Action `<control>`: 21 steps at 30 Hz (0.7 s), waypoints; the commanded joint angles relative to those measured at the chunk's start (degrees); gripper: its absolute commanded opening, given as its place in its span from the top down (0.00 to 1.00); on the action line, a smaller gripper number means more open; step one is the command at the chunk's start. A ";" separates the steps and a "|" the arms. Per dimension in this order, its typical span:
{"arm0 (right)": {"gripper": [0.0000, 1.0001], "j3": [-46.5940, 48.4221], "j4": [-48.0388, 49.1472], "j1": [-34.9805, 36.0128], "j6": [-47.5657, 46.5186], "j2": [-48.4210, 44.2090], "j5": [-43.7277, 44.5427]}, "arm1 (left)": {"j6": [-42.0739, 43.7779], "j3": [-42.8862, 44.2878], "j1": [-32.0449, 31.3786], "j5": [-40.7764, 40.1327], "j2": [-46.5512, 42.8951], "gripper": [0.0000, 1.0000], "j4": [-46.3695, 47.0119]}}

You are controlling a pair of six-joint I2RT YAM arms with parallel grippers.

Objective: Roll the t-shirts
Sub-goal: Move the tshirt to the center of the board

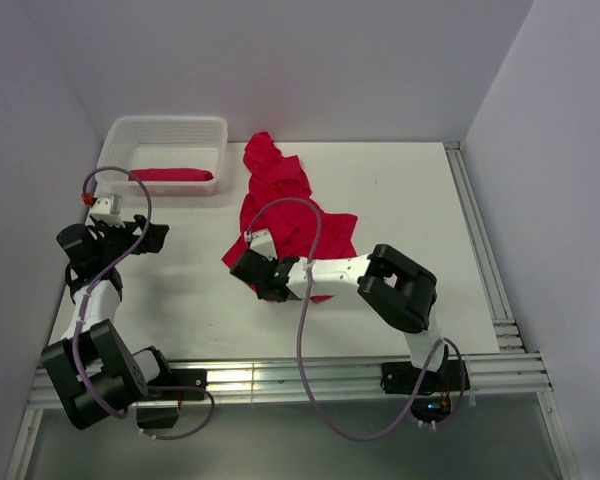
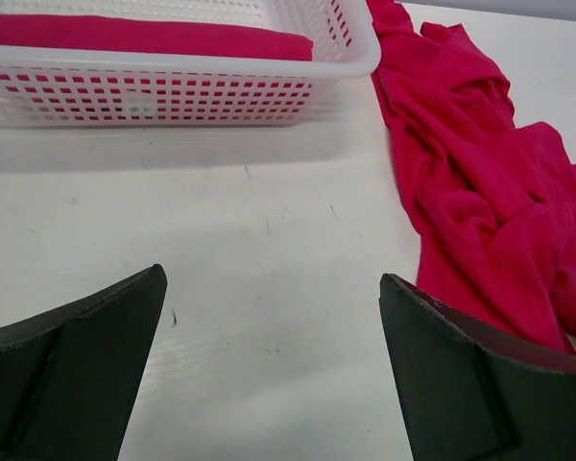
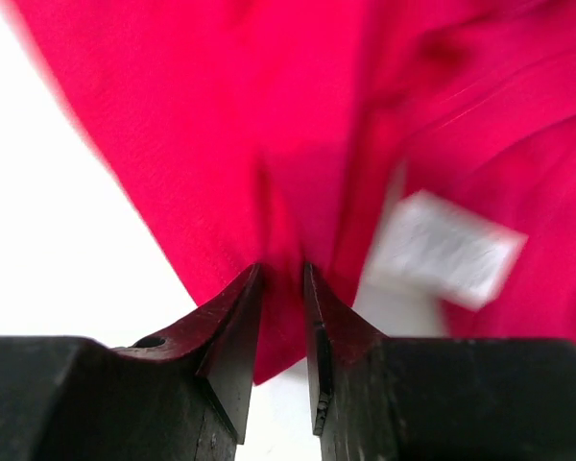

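Pale walls [image 1: 330, 60] close in a white table [image 1: 400, 200] on three sides, and a metal rail [image 1: 330, 375] runs along its near edge where both arms are bolted. Across the middle of the table a loose t-shirt [image 1: 280, 195] lies crumpled, bright crimson and full of folds, running from near the far edge down toward the centre. The right arm [image 1: 400, 290] bends in from the right and reaches across to the shirt's near left part, a greyish cable [image 1: 300, 330] looping over it. The left arm [image 1: 90, 300] stands up at the left side, well apart from that shirt. At the far left corner sits a white lattice basket [image 1: 120, 128], just beside the top of the crumpled cloth. Inside it a rolled t-shirt [image 1: 172, 175] of the same red lies lengthwise against the near wall as a tidy tube; the left wrist view shows it [image 2: 154, 36] through the basket's holes [image 2: 154, 96]. The left gripper [image 2: 271, 279] hovers over bare table before the basket with its jaws spread wide and nothing between them. The right gripper [image 3: 283, 274] has its fingers drawn nearly together, not yet closed on a fold of the loose t-shirt [image 3: 221, 115] low over the table. A small white label [image 3: 446, 248] shows on the cloth just right of the fingertips, blurred.
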 commanded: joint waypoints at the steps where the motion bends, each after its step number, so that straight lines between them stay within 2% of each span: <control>1: 0.68 -4.18 1.43 2.40 0.28 -2.45 -2.91 | 1.14 1.77 0.04 3.29 0.91 0.01 0.31; 5: 0.68 -4.81 4.52 3.89 -1.49 -5.27 -6.97 | 1.75 1.60 -0.13 3.39 0.65 0.00 -0.13; 9: 0.55 -3.92 4.34 6.53 -3.33 -6.42 -5.40 | 1.93 1.07 -0.83 2.51 -0.06 0.00 -0.22; 21: 0.52 -4.89 5.75 7.50 -5.62 -8.88 -4.61 | 5.09 1.69 -1.89 2.77 0.91 0.01 -1.54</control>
